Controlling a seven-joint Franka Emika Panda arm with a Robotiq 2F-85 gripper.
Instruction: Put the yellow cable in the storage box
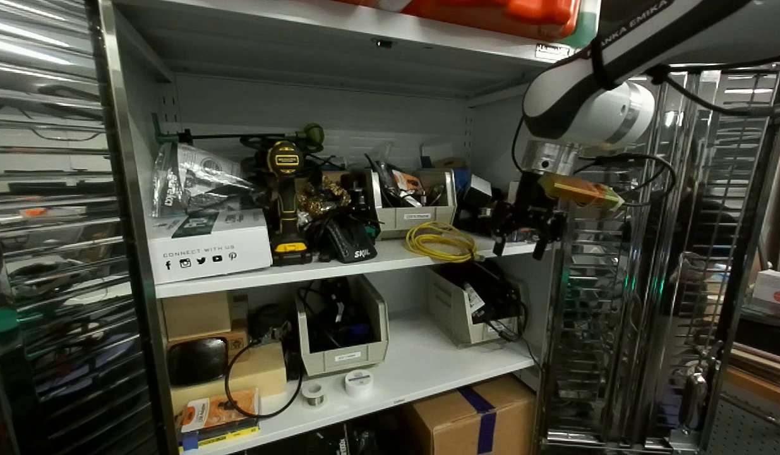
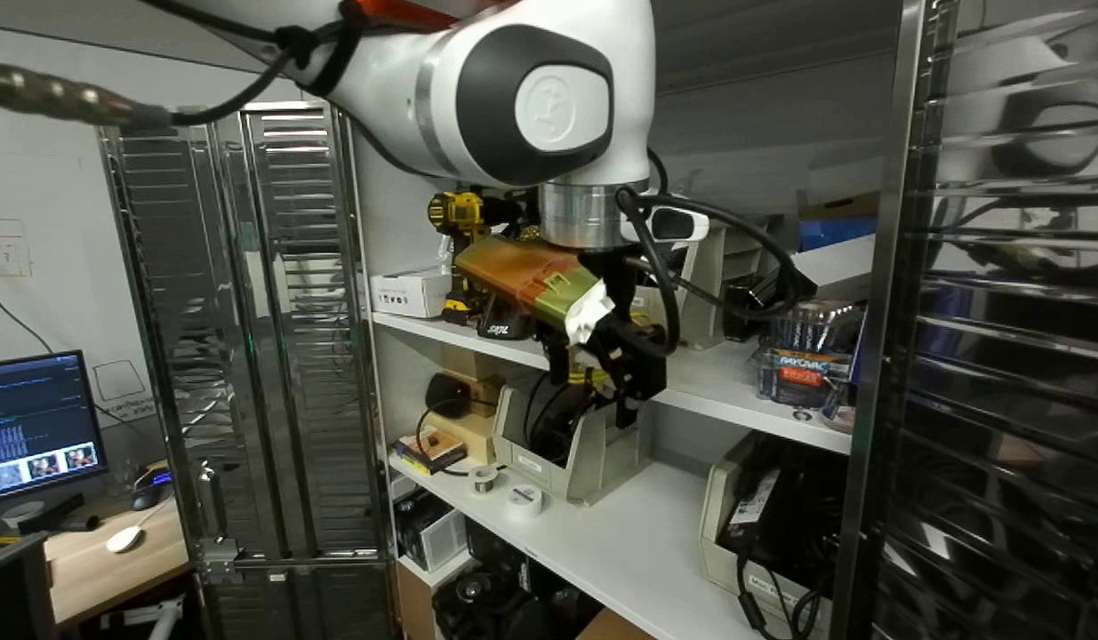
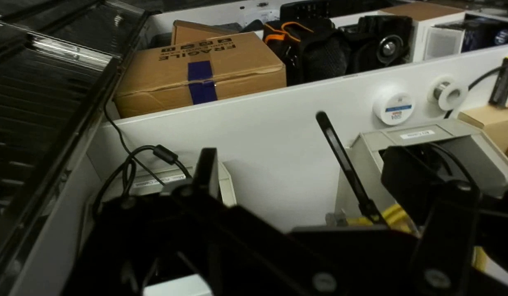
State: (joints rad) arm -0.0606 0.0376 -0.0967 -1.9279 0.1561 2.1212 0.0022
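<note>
Loosely coiled, the yellow cable (image 1: 445, 254) lies at the front edge of the upper shelf in an exterior view. In the wrist view, part of the cable (image 3: 395, 216) shows behind the gripper's linkage; a thin black strip stands up beside it. My gripper (image 1: 520, 248) hangs in front of the shelf, right of the coil there; the gripper (image 2: 593, 391) covers much of it in an exterior view. In the wrist view the gripper (image 3: 301, 170) is open, nothing between its fingers. Grey open bins stand on the upper shelf (image 1: 421, 218) and lower shelf (image 1: 345, 360); which is the storage box, I cannot tell.
Behind the coil, beside the upper bin, sit a yellow-black drill (image 1: 285, 189), a SKIL charger (image 1: 345, 240) and a white box (image 1: 210, 246). Another lower bin (image 1: 453, 303) holds black cords. Metal doors (image 1: 623, 284) flank the cabinet. Spools (image 3: 393, 107) line the lower shelf.
</note>
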